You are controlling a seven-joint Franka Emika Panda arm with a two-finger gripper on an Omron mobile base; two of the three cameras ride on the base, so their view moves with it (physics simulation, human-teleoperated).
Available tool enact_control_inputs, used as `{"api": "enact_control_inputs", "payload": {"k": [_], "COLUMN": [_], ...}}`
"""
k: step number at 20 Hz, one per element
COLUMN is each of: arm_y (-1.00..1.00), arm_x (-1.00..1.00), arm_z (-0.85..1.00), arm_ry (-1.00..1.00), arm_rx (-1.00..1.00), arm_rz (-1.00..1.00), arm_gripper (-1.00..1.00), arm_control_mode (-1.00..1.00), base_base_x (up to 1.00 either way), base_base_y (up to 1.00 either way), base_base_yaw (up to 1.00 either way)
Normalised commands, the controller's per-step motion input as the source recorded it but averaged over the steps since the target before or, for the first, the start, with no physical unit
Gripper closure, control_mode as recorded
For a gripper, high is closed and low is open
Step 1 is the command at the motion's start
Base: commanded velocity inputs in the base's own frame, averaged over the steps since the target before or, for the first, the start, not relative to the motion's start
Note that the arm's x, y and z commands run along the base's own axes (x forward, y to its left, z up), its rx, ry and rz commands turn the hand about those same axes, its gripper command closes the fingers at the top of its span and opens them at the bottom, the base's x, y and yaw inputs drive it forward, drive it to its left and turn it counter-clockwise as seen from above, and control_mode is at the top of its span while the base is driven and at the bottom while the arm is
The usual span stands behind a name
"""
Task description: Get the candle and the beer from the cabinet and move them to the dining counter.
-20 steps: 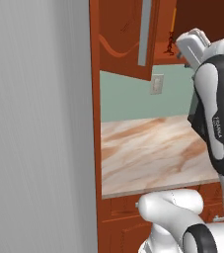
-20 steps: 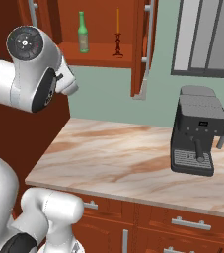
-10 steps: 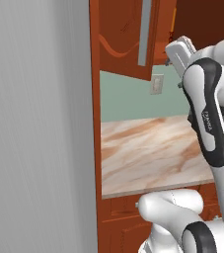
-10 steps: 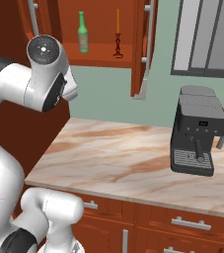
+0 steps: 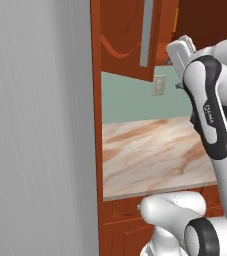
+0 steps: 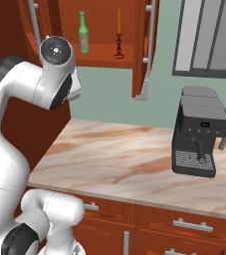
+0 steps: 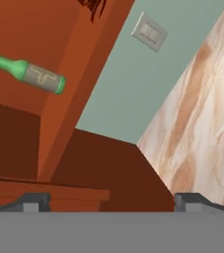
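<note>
A rendered domestic kitchen. Reddish-brown wooden wall cabinet [image 6: 109,50] with arched door panels and long grey bar handles, doors open, mounted on a pale green wall [image 6: 109,99]. Below it, a beige-pink marbled stone surface [image 6: 119,159] over matching drawers [image 6: 184,224] with short grey handles. A black coffee machine [image 6: 199,132] stands on the surface at right, beneath a grey-framed window [image 6: 209,40]. A wall outlet plate [image 7: 149,31] sits between cabinet and surface. A tall grey panel [image 5: 35,125] flanks the cabinetry at left.
</note>
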Motion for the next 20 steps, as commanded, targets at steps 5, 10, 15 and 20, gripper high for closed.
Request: {"api": "enact_control_inputs", "payload": {"k": [5,10,15,20], "arm_y": [-0.06,-0.14,0.00,0.02], "arm_x": [0.26,0.24,0.40,0.50], "arm_z": [0.00,0.00,-0.05,-0.07], "arm_ry": [0.04,0.02,0.06,0.07], "arm_rx": [0.05,0.06,0.03,0.00], "arm_rz": [0.00,0.00,0.00,0.00], "arm_gripper": [-1.00,-1.00,-1.00,-1.00], "arm_control_mode": [-1.00,-1.00,-1.00,-1.00], "base_base_x": [0.00,0.00,0.00,0.00], "base_base_y": [0.00,0.00,0.00,0.00], "base_base_yaw": [0.00,0.00,0.00,0.00]}}
